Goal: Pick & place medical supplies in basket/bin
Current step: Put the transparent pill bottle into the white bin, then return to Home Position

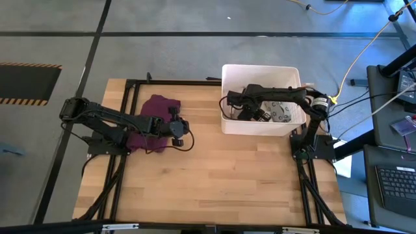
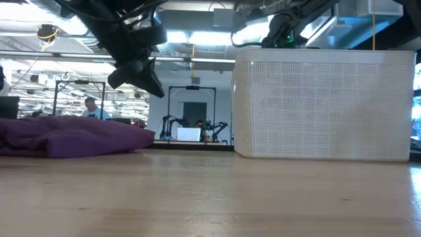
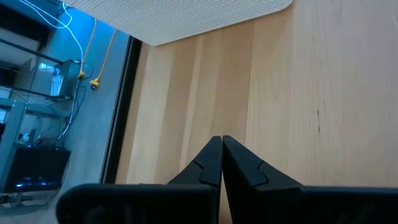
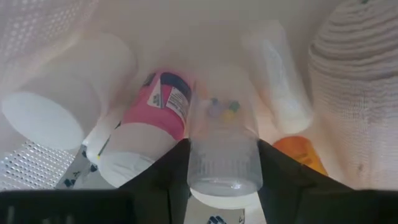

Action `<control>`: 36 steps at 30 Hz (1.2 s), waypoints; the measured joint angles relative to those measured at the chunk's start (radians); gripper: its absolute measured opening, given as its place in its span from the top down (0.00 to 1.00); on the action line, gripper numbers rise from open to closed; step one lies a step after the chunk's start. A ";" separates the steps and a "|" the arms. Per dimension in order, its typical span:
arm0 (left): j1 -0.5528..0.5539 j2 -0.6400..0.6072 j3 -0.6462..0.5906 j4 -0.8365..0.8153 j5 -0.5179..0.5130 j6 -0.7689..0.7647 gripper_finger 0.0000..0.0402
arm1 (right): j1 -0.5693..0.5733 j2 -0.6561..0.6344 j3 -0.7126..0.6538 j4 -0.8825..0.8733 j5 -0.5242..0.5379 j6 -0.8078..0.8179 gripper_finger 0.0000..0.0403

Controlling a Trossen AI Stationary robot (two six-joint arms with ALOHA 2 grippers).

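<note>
Resting on the wooden desk (image 1: 214, 175) well to the left of the white bin (image 1: 229, 123), a purple folded cloth (image 1: 156, 110) is lying partly under the left arm. Just beside that cloth, on the side toward the bin, the left hand (image 1: 188, 139) is hovering over bare wood with its two dark fingers (image 3: 211, 163) pressed together and nothing between them; in the low view it is hanging clear above the desk surface. Farther right, the bin is standing upright near the desk's far edge, its perforated wall (image 2: 322, 105) facing the low camera. The right arm is reaching across the bin's rim, and the right hand (image 1: 250, 112) is sitting down inside it. Its fingers are clamped on a clear plastic pill bottle (image 4: 222, 146) with small coloured pills showing through the wall. Lying in the bin around that bottle are a white bottle with a pink label (image 4: 149, 124), a round white container (image 4: 68, 99), a white tube (image 4: 277, 74), an orange item (image 4: 298, 155) and a beige roll (image 4: 357, 87).
</note>
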 joint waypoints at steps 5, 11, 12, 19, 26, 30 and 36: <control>0.000 0.000 0.000 0.000 0.000 0.000 0.98 | 0.000 0.000 -0.001 0.005 -0.005 0.063 0.56; 0.000 0.000 0.000 0.000 0.000 0.000 0.98 | 0.001 0.000 -0.001 0.035 -0.001 0.098 0.43; 0.000 0.000 0.000 0.000 0.000 0.000 0.98 | 0.001 0.000 -0.001 0.035 0.008 0.098 0.41; 0.004 -0.001 0.000 0.003 -0.018 0.034 0.98 | 0.000 0.000 0.117 -0.112 0.027 0.202 0.36; 0.117 -0.056 0.007 0.033 0.104 0.026 0.98 | -0.010 -0.018 0.361 -0.273 -0.067 0.487 0.36; 0.242 -0.126 0.008 0.056 0.312 0.034 0.97 | -0.033 -0.110 0.459 -0.251 -0.355 0.659 0.36; 0.432 -0.266 -0.078 0.172 0.570 0.023 0.97 | -0.007 -0.401 0.363 -0.046 -0.463 0.849 0.36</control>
